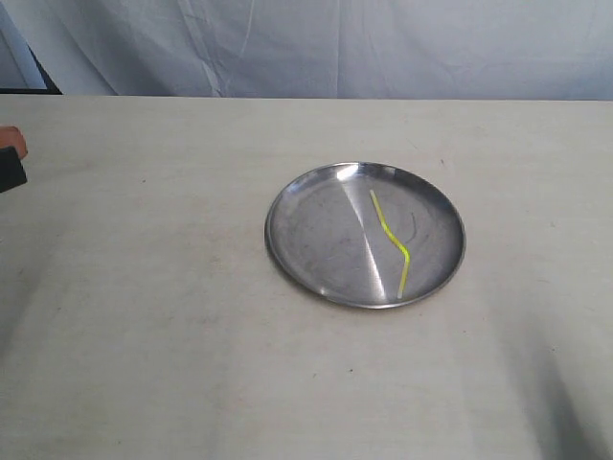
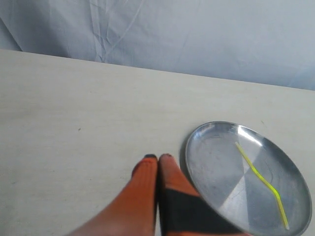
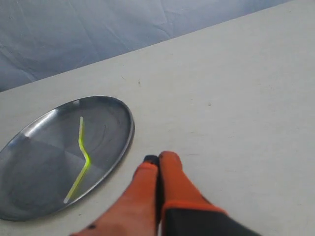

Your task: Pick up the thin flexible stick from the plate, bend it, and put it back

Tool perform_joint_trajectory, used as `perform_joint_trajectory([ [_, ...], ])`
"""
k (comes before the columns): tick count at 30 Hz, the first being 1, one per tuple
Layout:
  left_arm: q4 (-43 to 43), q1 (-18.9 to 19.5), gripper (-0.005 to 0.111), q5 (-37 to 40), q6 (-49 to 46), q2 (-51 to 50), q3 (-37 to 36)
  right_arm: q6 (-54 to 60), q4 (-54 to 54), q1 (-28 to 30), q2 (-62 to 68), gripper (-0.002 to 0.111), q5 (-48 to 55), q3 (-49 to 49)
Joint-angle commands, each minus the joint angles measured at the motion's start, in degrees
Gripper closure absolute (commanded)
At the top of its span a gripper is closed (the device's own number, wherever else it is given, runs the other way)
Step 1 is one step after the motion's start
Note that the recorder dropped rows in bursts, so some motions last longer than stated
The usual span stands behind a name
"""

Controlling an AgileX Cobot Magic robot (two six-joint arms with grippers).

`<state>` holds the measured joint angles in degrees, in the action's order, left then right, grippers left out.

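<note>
The thin flexible stick, yellow-green and kinked in the middle, lies inside the plate on its right half; it also shows as the stick and the stick in the wrist views. The plate is a shiny silver dish resting on the table. My left gripper is shut and holds nothing, hovering just beside the plate's rim. My right gripper is shut too, with nothing in it, a little off the plate on the other side. Only a bit of the left gripper shows at the exterior view's left edge.
A pale beige table stretches all round the plate. A wrinkled light-blue cloth backdrop hangs behind the table's far edge.
</note>
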<state>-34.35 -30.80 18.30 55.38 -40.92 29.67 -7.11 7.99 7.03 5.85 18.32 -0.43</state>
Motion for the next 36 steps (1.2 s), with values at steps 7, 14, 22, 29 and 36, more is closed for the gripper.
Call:
perform_joint_trajectory([
  [7,-0.16,-0.22,0.107,-0.4,-0.18,0.5,-0.18,-0.08,0.71,2.75,0.81,0.109,-0.05,0.43],
  [14,4.32,-0.22,0.107,-1.14,-7.31,2.29,-3.86,-0.08,1.46,10.55,-0.37,0.109,-0.05,0.43],
  [22,21.04,-0.02,0.107,-10.22,-48.32,14.52,-12.12,-0.11,1.46,11.09,-2.69,0.109,-0.05,0.43],
  [29,26.47,5.95,0.107,-7.68,-53.33,24.79,-17.11,-0.11,1.46,11.09,-2.69,0.109,-0.05,0.43],
  [36,31.11,14.42,0.107,-7.83,-59.99,31.15,-22.12,-0.11,1.46,11.09,-2.69,0.109,-0.05,0.43],
])
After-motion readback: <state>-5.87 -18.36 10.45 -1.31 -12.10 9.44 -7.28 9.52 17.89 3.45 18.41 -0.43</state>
